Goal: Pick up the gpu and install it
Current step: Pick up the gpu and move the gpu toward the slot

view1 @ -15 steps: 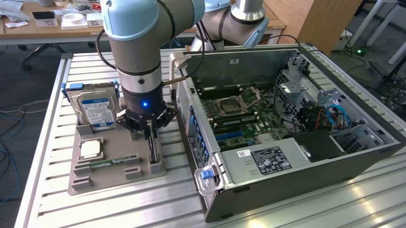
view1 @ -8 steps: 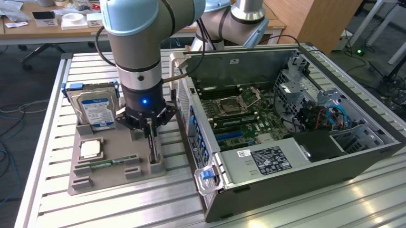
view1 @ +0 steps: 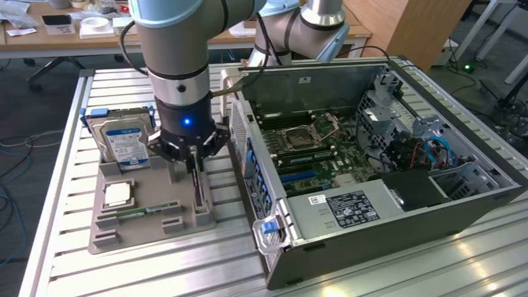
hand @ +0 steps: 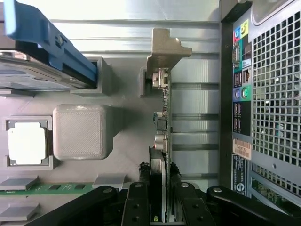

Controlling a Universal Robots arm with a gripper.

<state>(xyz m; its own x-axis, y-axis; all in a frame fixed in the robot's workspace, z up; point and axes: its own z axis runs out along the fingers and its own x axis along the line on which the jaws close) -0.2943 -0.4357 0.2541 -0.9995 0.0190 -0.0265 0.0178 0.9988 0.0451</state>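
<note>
Gripper [hand: 159, 175]: closed on the gpu, one finger against each flat face of the card, seen from the wrist view.
Gpu [hand: 161, 123]: directly under the gripper, standing on edge in its slot at the exterior view's right side of the grey tray [view1: 123, 232].
Long axis: runs near to far along that tray edge. The silver bracket [hand: 163, 52] is at the hard drive's end, and the grip sits toward the other end.
Hard drive [view1: 123, 141]: upright at the tray's far end, with a blue-white label whose text is not readable.
Tray neighbours: a processor [view1: 118, 195] and a memory stick [view1: 140, 212] – both apart from the card.
Computer case [view1: 387, 238]: open, just beside the tray on the exterior view's right.
Power supply label [view1: 350, 207]: black with white print – too small to read.
</note>
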